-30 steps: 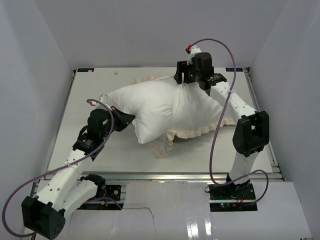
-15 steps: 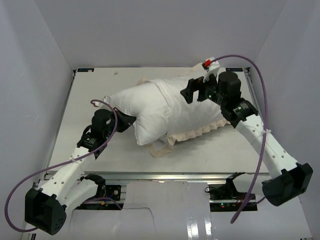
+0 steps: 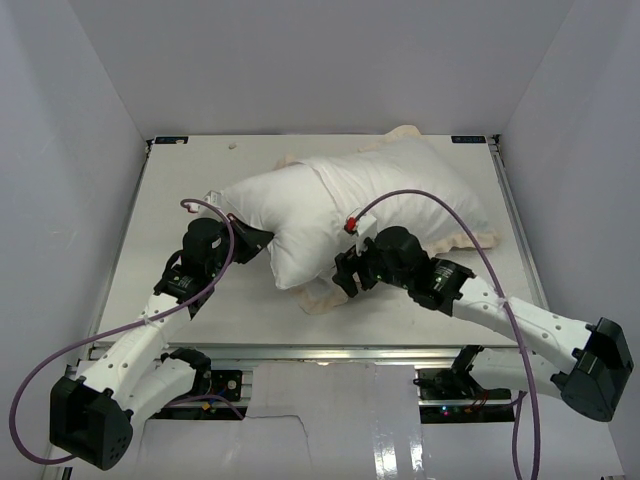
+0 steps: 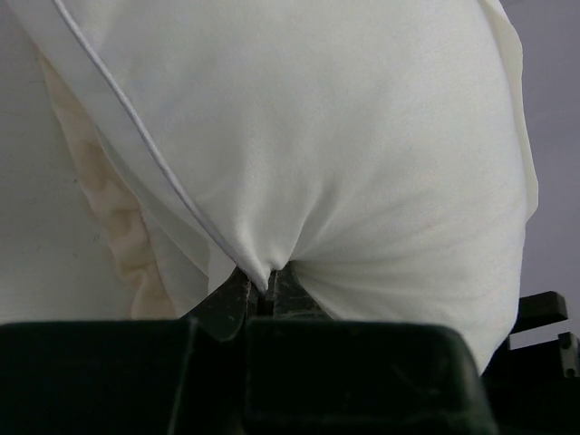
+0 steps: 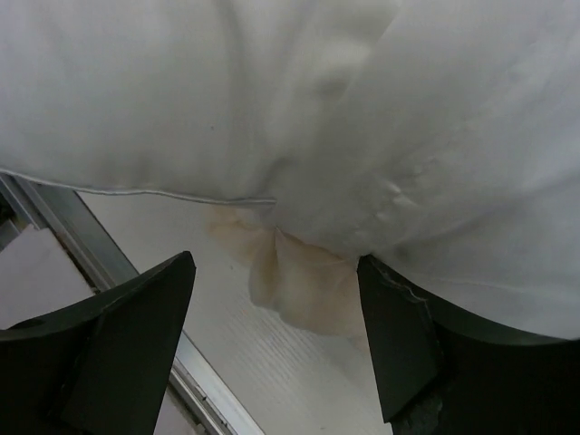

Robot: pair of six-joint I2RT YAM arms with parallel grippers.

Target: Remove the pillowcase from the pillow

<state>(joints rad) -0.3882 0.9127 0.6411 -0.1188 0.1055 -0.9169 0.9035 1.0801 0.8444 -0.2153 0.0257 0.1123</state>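
The pillow [image 3: 330,200] is a plump white cushion lying across the middle of the table. The pillowcase shows as a cream frill [image 3: 318,297] peeking out under its near edge, and again along the right side [image 3: 470,236]. My left gripper [image 3: 262,240] is shut on a pinch of white fabric at the pillow's near-left end. The left wrist view shows that pinch between the jaws [image 4: 263,294], with the frill [image 4: 118,227] to the left. My right gripper [image 3: 345,270] stands open at the pillow's near edge. Its jaws [image 5: 275,272] straddle the frill [image 5: 308,290] without touching it.
The white table [image 3: 180,180] is walled in by white panels at the back and both sides. A metal rail [image 5: 91,245] runs along its near edge, just below my right gripper. The right arm's purple cable [image 3: 420,195] arcs over the pillow.
My right gripper let go of the bunched fabric at the pillow's far side and swung round to its near edge. The pillow dropped flat and spread to the right. The left grip held.
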